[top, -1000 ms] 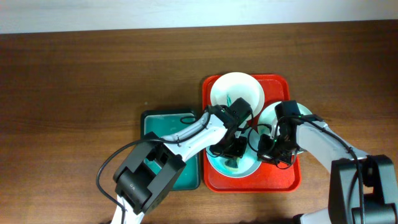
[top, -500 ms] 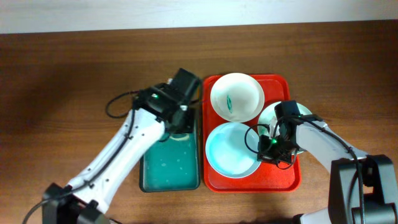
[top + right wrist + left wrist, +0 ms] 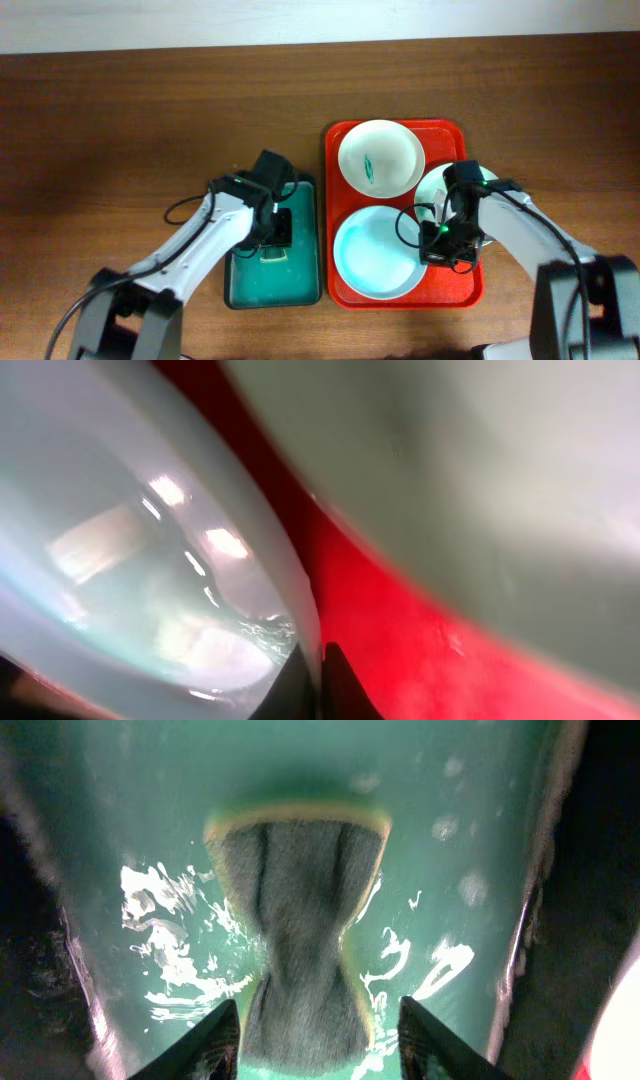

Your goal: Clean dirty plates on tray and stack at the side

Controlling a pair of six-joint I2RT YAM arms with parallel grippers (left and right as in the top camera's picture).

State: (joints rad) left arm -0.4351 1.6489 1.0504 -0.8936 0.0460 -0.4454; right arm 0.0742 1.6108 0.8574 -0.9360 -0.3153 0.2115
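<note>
A red tray (image 3: 446,132) holds a white bowl with a green smear (image 3: 378,158), a light blue plate (image 3: 375,260) and a white plate (image 3: 436,186) partly under my right arm. My right gripper (image 3: 437,247) is shut on the right rim of the light blue plate (image 3: 150,560); its fingertips (image 3: 320,672) pinch that rim, with the red tray (image 3: 400,630) beside it. My left gripper (image 3: 272,232) hangs over the green basin (image 3: 300,285). It is open, its fingers (image 3: 320,1045) on either side of the grey-and-yellow sponge (image 3: 300,920) lying in the water.
The green basin (image 3: 480,840) holds shallow foamy water and stands just left of the tray. The white plate (image 3: 480,470) fills the upper right of the right wrist view. Brown wooden table (image 3: 120,120) lies all around.
My left arm left the light blue plate, swung left with the sponge and came down into the basin. The light blue plate now shows uncovered. My right gripper stayed on its rim.
</note>
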